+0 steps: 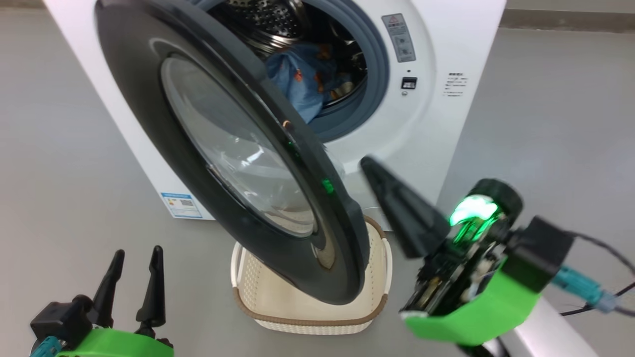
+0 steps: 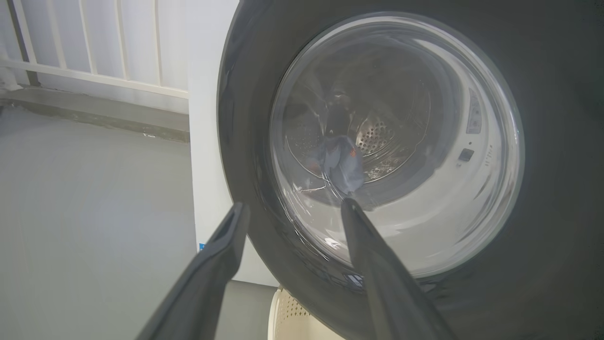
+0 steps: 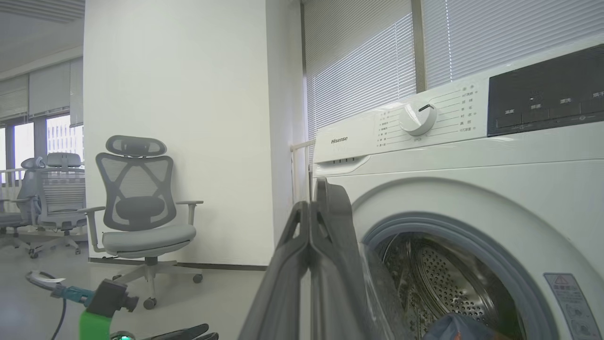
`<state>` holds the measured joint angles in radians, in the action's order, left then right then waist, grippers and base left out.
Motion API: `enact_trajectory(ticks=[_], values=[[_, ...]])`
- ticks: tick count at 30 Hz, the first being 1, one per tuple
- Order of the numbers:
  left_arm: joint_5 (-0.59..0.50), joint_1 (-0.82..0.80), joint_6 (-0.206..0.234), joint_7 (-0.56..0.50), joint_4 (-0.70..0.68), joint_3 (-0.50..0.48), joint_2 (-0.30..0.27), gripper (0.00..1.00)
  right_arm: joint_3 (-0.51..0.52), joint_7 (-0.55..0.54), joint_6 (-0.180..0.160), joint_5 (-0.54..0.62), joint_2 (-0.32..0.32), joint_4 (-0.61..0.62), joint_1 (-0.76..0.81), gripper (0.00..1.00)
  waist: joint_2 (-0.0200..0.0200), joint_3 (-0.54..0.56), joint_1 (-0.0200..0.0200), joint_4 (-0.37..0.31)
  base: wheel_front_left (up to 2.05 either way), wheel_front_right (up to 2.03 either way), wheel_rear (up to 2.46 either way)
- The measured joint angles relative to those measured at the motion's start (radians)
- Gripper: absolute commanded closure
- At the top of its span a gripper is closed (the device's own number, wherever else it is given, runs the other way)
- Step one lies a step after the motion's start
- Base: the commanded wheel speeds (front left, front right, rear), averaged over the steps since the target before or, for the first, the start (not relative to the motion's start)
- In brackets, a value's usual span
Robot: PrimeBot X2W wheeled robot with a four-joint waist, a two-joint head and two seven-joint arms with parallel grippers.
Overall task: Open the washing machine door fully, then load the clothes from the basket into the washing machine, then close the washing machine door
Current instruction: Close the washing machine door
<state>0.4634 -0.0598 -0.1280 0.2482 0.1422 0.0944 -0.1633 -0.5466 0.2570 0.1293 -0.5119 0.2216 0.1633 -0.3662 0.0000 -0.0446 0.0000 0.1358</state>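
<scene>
- Right pincer has its two fingers pressed together into one dark point, with nothing between them. I think this is so that it can push as one stiff tip and not catch on anything.
- It points up toward the front of the washing machine, just beside the free edge of the washing machine door, on the right of that edge. Whether it touches the door I cannot tell, because the tip is blurred there.
- Left pincer hangs low at the left with its fingers apart and empty. It faces the outer side of the door and is apart from the basket.
- The door stands about half swung, tilted out over the basket, so it hides part of it. What shows of the basket looks empty.
- The clothes lie inside the drum, with the blue printed cloth at the front, close to the gasket. They are above and to the left of the right pincer, past the door.
- Judging from this, the loading seems done and closing the door is the step in hand.
</scene>
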Motion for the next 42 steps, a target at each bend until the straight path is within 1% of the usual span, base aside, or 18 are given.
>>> enact_trajectory(ticks=[3, 8, 13, 17, 19, 24, 30, 34, 42], values=[[0.0, 0.0, 0.0, 0.0, 0.003, 0.0, 0.0, 0.0, -0.076, 0.0, 0.0, 0.002, 0.03, -0.012, -0.001, 1.0, 0.0, 0.002, 0.0, 0.016, 0.0, 0.0, 0.0], [0.0, 0.0, 0.0, 0.0, 0.005, 0.0, 0.005, 0.0, -0.207, 0.0, 0.0, 0.003, 0.076, -0.078, -0.022, 1.0, 0.0, 0.003, 0.0, 0.037, 0.0, 0.0, 0.0], [0.001, 0.0, 0.0, 0.0, 0.006, 0.0, 0.015, 0.0, -0.326, 0.0, 0.0, -0.065, 0.118, -0.18, -0.067, 1.0, 0.0, -0.004, 0.0, 0.053, 0.0, 0.0, 0.0], [0.001, -0.001, 0.0, 0.0, 0.011, 0.001, 0.018, 0.0, -0.433, 0.0, 0.0, -0.138, 0.149, -0.292, -0.122, 1.0, 0.0, -0.011, 0.0, 0.064, 0.0, 0.0, 0.0], [0.004, -0.001, 0.0, 0.0, 0.012, 0.001, 0.019, 0.0, -0.459, 0.0, 0.0, -0.17, 0.16, -0.344, -0.141, 1.0, 0.0, -0.013, 0.0, 0.071, 0.0, 0.0, 0.0], [0.009, -0.001, 0.0, 0.0, 0.014, 0.0, 0.019, 0.0, -0.453, 0.0, 0.0, -0.209, 0.166, -0.425, -0.162, 1.0, 0.0, -0.023, 0.0, 0.083, 0.0, 0.0, 0.0], [0.016, -0.003, 0.0, 0.0, 0.014, 0.005, 0.017, 0.0, -0.396, 0.0, 0.001, -0.21, 0.183, -0.469, -0.163, 1.0, 0.0, -0.044, 0.0, 0.093, 0.0, 0.0, 0.0], [0.016, -0.008, 0.0, 0.0, 0.013, 0.016, 0.012, 0.0, -0.315, 0.0, 0.001, -0.208, 0.194, -0.491, -0.165, 1.0, 0.0, -0.065, 0.0, 0.1, 0.0, 0.0, 0.0], [0.034, -0.048, 0.0, 0.0, 0.01, 0.032, -0.006, 0.0, -0.123, 0.0, 0.001, -0.161, 0.211, -0.544, -0.19, 1.0, 0.0, -0.128, 0.0, 0.116, 0.0, 0.0, 0.0]])
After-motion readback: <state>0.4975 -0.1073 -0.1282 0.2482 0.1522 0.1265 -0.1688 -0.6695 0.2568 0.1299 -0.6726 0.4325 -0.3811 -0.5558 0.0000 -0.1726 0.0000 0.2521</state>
